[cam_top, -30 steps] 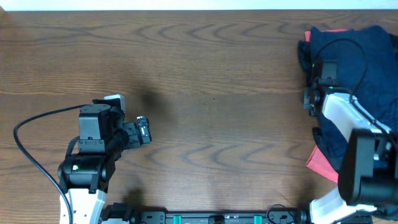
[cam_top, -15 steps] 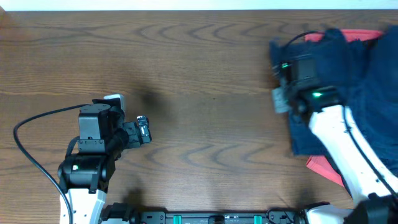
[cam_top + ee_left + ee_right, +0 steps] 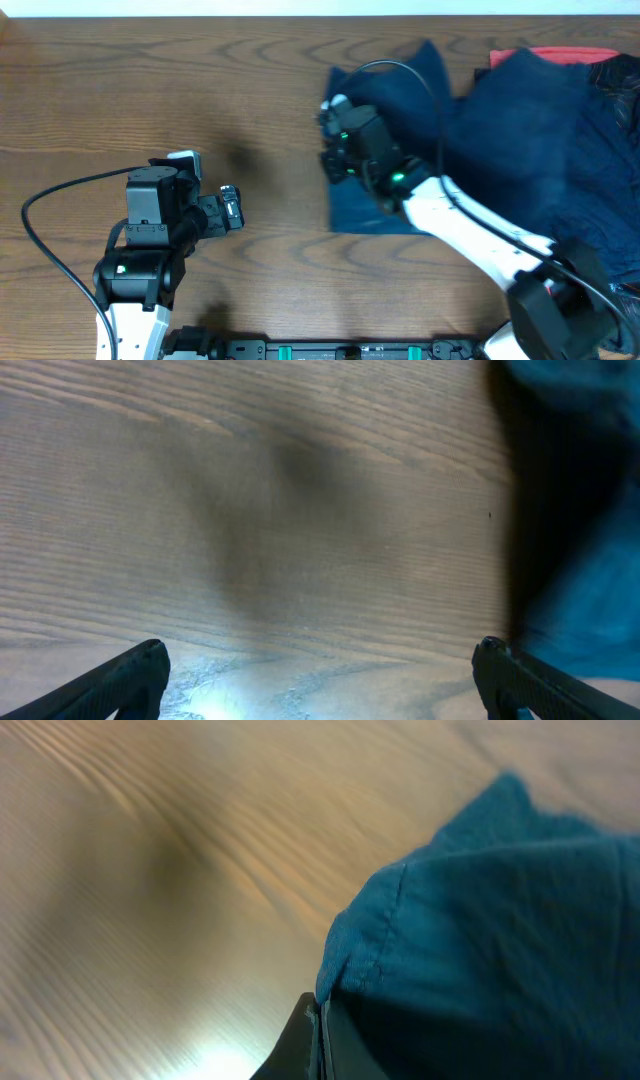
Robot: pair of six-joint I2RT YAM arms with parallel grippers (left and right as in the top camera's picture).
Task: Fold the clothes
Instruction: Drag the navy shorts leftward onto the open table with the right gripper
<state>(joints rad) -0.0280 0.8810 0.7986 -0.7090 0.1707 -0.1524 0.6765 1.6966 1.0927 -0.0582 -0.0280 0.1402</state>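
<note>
A navy garment point(image 3: 420, 110) stretches from the pile of clothes point(image 3: 560, 140) at the right toward the table's middle. My right gripper point(image 3: 335, 140) is shut on its left edge; in the right wrist view the navy fabric point(image 3: 480, 920) is pinched between the closed fingers point(image 3: 318, 1030). A red garment point(image 3: 550, 55) peeks out at the pile's top. My left gripper point(image 3: 232, 210) is open and empty at the left, over bare wood point(image 3: 300, 560); the navy fabric's edge point(image 3: 580, 590) shows at its right.
The wooden table point(image 3: 250, 90) runs to a white edge at the back. The left arm's black cable point(image 3: 50, 200) loops at the left. A black bar with green clips point(image 3: 340, 350) lies along the front edge.
My right gripper has moved left from the pile to the table's middle, dragging the navy garment with it. The left arm has not moved.
</note>
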